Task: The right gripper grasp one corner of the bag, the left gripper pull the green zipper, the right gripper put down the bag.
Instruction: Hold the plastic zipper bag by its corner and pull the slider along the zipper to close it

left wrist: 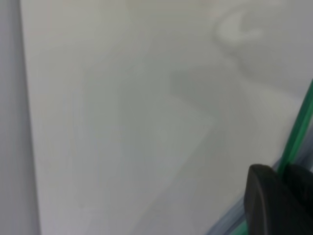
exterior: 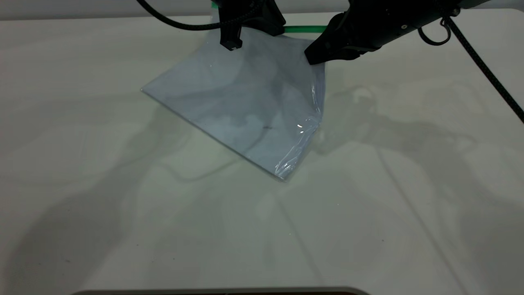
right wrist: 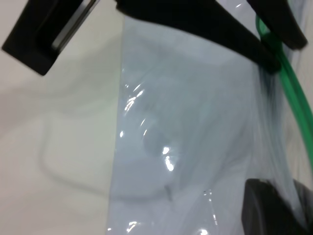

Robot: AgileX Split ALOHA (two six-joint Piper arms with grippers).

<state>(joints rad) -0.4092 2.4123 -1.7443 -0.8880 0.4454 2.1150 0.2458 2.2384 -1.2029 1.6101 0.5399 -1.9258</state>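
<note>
While right claw pinches bag corner, left claw clamps green zipper.

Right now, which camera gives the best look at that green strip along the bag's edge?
The right wrist view: the green zipper runs long and sharp along the bag, up to the left gripper. The left wrist view shows only a short blurred stretch of it. The exterior view shows a small piece between both arms.

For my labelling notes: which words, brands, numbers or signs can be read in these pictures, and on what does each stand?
None can be read.
The bag bears only a small dark mark, too small to tell.
The green zipper, both grippers and the table show no text.
</note>
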